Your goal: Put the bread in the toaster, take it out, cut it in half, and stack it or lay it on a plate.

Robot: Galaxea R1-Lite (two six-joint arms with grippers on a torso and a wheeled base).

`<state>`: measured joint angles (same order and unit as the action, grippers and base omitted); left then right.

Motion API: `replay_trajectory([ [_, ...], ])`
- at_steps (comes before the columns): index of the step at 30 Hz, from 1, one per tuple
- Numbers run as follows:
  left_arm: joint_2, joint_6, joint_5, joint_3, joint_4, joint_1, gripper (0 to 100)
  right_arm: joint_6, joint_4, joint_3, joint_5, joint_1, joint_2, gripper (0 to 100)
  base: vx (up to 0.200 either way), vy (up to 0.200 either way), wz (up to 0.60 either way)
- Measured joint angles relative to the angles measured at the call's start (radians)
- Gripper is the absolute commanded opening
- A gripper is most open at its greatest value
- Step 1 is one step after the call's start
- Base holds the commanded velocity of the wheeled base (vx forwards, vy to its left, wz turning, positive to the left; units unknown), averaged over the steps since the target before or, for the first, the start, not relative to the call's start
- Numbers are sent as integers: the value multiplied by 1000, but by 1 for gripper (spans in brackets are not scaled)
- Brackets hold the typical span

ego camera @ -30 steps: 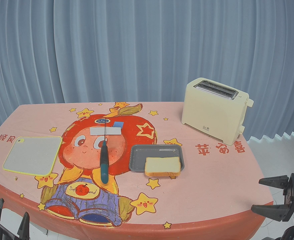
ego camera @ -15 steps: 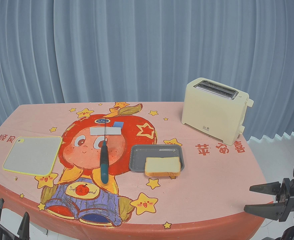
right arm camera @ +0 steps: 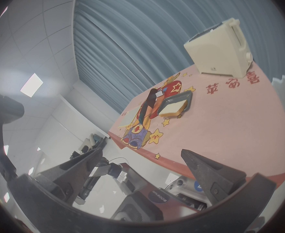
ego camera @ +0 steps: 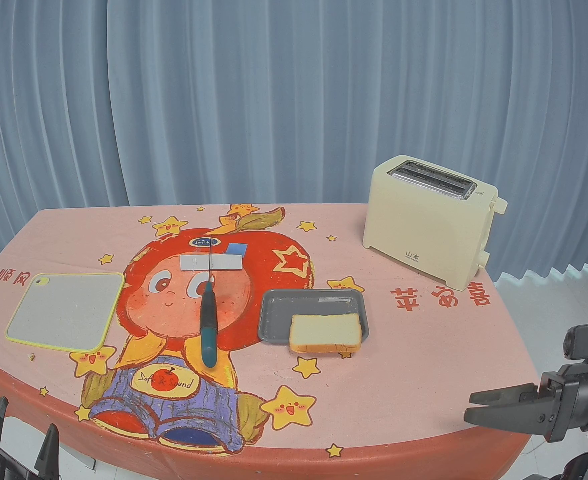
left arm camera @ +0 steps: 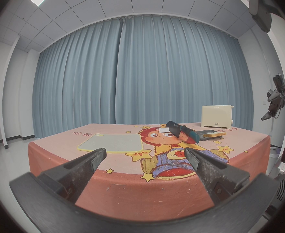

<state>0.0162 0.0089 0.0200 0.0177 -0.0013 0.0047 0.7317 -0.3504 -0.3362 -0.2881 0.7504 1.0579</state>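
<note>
A slice of bread [ego camera: 325, 332] lies at the front of a grey tray [ego camera: 307, 300] right of the table's middle. The cream toaster [ego camera: 430, 218] stands at the back right with its slots empty. A knife [ego camera: 208, 328] with a teal handle lies left of the tray, and a yellow-rimmed cutting board [ego camera: 66, 311] lies at the far left. My right gripper [ego camera: 470, 408] is open beyond the table's front right corner, well short of the bread [right arm camera: 173, 108]. My left gripper [ego camera: 26, 423] is open below the front left edge, facing the table [left arm camera: 144, 152].
A white strip with a blue tab [ego camera: 212, 261] lies on the cloth under the knife's blade. The table edge [ego camera: 400, 445] curves in front of both grippers. Bare cloth lies between the tray and the toaster.
My right gripper has slid left toward the table's front right corner, with its fingers turning more level. The left gripper and the table's things have stayed put.
</note>
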Motion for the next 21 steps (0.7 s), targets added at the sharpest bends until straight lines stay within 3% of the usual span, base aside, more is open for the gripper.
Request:
replay_trajectory([
  [12, 0, 0, 0, 0, 0, 0, 100, 234, -114, -7, -9, 56, 94, 100, 0, 0, 0],
  [16, 0, 0, 0, 0, 0, 0, 100, 347, -135, -26, -12, 70, 122, 100, 0, 0, 0],
  [21, 0, 0, 0, 0, 0, 0, 100, 422, -182, -42, -68, 84, 143, 100, 0, 0, 0],
])
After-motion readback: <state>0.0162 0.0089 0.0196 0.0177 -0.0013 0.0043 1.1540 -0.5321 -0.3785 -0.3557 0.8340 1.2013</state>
